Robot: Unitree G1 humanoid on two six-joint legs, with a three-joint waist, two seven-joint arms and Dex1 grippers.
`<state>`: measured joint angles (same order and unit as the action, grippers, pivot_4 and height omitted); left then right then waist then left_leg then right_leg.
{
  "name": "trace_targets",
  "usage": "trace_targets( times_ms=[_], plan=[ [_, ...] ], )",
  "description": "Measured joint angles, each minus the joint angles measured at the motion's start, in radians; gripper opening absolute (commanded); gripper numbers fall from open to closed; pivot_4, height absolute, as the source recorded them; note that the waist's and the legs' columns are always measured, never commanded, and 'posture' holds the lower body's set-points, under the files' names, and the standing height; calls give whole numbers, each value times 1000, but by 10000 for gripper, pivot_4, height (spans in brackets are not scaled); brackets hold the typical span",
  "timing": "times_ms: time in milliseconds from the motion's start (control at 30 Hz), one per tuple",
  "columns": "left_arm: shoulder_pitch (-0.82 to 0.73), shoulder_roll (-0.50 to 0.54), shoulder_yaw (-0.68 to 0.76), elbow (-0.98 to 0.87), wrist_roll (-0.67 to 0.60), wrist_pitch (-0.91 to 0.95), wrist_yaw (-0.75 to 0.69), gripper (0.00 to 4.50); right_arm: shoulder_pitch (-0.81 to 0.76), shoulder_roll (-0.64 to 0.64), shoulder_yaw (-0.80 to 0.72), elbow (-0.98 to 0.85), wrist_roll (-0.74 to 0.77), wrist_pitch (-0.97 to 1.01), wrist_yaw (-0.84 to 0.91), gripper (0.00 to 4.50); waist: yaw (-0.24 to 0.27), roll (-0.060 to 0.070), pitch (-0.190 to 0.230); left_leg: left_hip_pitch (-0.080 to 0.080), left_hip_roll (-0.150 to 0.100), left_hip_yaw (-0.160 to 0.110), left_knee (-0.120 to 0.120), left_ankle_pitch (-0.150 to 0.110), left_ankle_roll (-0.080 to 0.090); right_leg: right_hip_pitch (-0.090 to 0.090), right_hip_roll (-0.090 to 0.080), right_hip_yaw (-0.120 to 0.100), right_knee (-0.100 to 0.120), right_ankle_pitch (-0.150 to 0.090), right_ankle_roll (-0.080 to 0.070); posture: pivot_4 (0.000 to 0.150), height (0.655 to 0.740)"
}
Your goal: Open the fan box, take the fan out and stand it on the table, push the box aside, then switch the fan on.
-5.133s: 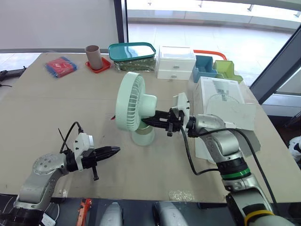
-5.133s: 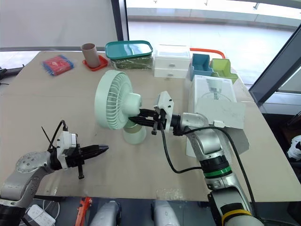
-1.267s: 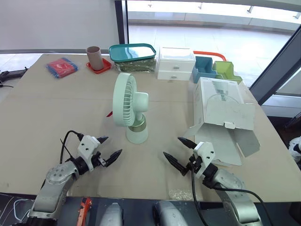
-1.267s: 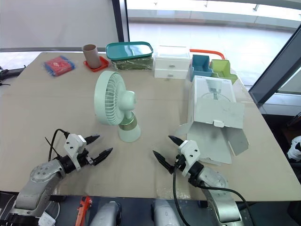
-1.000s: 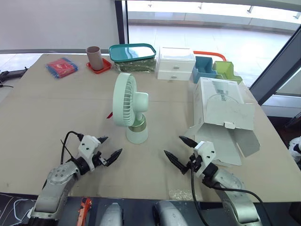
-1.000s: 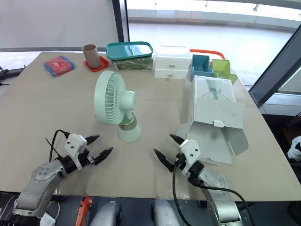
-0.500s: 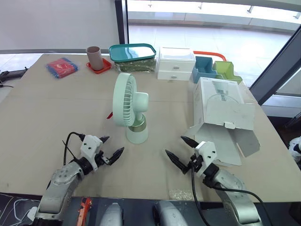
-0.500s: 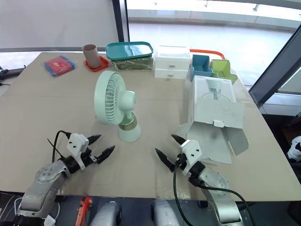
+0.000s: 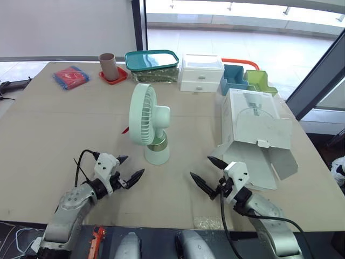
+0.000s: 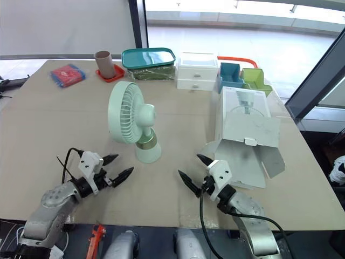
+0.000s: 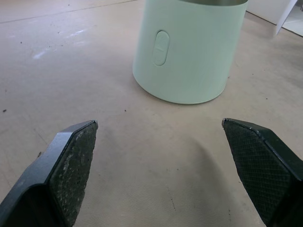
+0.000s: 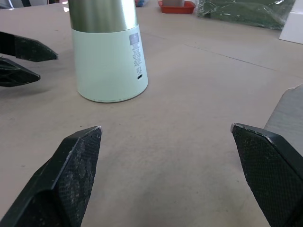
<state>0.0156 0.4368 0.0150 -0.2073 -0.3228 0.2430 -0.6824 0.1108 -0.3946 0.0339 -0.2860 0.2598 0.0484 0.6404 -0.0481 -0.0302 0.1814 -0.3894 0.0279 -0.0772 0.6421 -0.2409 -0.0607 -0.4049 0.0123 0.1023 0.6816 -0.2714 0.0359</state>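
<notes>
Fan (image 9: 148,121) stands upright on the counter (image 9: 64,124) just ahead of my left fingers (image 11: 71,161) and right fingers (image 12: 75,170), both pairs apart and empty, and I judge a hard or off-centre jab at its oval switch (image 11: 161,47) could skid it or tip it over.

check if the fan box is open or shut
Open: the fan box lies with its end flaps splayed out, and the fan stands outside it.

mint-green fan (image 9: 149,123) stands upright; white box (image 9: 254,129) lies open beside it.
</notes>
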Motion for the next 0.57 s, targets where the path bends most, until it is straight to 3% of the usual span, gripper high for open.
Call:
trace_targets(
  times_ms=[333, 567],
  plan=[
    [-31, 52, -1, 60, -4, -10, -92, 44714, -11, -45, 12, -7, -3, -4, 57, 45000, 0, 0, 0, 0, 0, 0, 0, 0, 0, 0, 0, 0, 0, 0, 0, 1500, 7400],
    [-52, 47, 35, 70, 2, 1, -19, 44714, -1, -46, 11, -8, 1, -4, 60, 45000, 0, 0, 0, 0, 0, 0, 0, 0, 0, 0, 0, 0, 0, 0, 0, 1500, 7400]
  ],
)
